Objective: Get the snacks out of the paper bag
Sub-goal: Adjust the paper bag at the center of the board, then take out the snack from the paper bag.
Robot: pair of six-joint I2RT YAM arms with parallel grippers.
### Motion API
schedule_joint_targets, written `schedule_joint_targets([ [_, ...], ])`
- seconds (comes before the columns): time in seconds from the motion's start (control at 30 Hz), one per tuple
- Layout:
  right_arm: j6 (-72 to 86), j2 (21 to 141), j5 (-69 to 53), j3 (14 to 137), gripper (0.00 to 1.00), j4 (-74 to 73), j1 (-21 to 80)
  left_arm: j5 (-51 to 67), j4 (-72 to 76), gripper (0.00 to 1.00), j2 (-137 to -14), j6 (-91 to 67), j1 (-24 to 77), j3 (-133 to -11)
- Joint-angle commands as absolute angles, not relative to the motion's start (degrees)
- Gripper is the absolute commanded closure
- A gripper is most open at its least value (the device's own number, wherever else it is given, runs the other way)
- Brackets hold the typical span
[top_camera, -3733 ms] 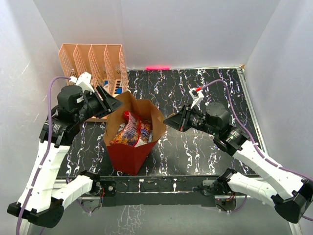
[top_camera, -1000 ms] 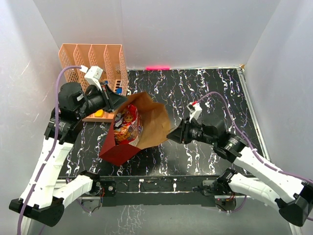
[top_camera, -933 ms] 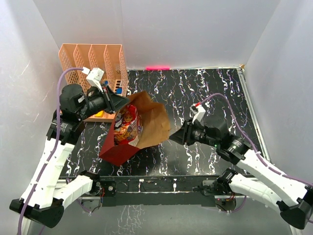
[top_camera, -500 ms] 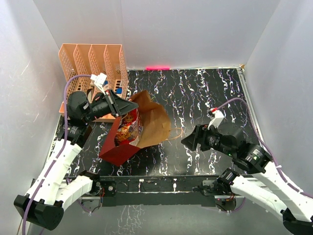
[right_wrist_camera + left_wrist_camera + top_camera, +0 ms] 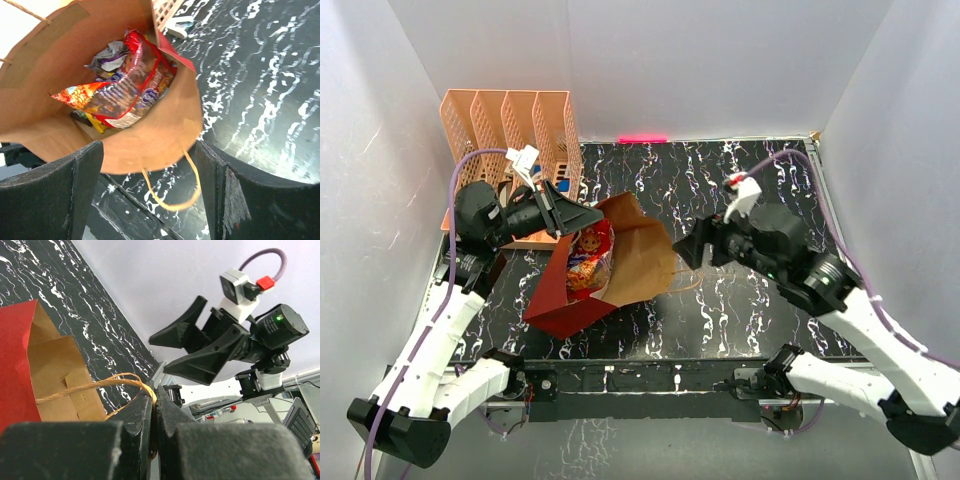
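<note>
Left jaws are pressed together on the bag's twisted handle (image 5: 107, 384) — the tan cord is pinched right at the tips in the wrist view. That grip has the paper bag (image 5: 638, 262) tipped over, its red base low on the desk (image 5: 670, 170) at the left and its brown mouth facing right. On the other side, the right jaws stand wide apart, holding nothing, lined up just in front of that mouth. The wrist camera looks straight into the bag between the two fingers (image 5: 80, 190).

And what's in there? Everything, by the look of it. The large red candy bag (image 5: 127, 82) lies across the inside, clear window and white label showing. A silver-purple packet (image 5: 111, 54) is tucked behind it and a yellow packet (image 5: 96, 122) peeks out underneath. Anything deeper is hidden. The second handle (image 5: 175, 202) dangles loose off the near lip.

So the score: bag tilted, held and open to reach — but not one snack is out on the desk yet. I'd call this the very start of the unloading. The peach file rack (image 5: 510, 125) and the pink stick (image 5: 642, 138) at the back play no part. The whole haul is left to do, and the big red bag looks the obvious first pick.
</note>
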State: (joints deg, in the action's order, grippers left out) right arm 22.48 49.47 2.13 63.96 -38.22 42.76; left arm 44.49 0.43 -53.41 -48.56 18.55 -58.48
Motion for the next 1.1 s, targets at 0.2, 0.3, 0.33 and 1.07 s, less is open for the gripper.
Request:
schedule_joint_targets([
  [0.2,41.7,65.2,-18.8,64.2,0.23,-11.3,43.9,46.0,-1.9,1.0,-54.8,-45.8,18.5,-64.4],
  [0.3,47.6,69.5,-12.7,63.7,0.23,-8.9,47.6,45.8,-0.3,1.0,-54.3,-46.9,18.6,-63.4],
  [0.33,49.4,71.0,-9.1,64.3,0.23,-9.8,48.8,45.9,0.7,1.0,-54.1,-47.6,18.6,-62.7],
  [1.07,64.9,92.3,22.2,62.4,0.28,-3.8,57.4,43.1,5.4,1.0,-52.4,-51.6,18.5,-56.3],
])
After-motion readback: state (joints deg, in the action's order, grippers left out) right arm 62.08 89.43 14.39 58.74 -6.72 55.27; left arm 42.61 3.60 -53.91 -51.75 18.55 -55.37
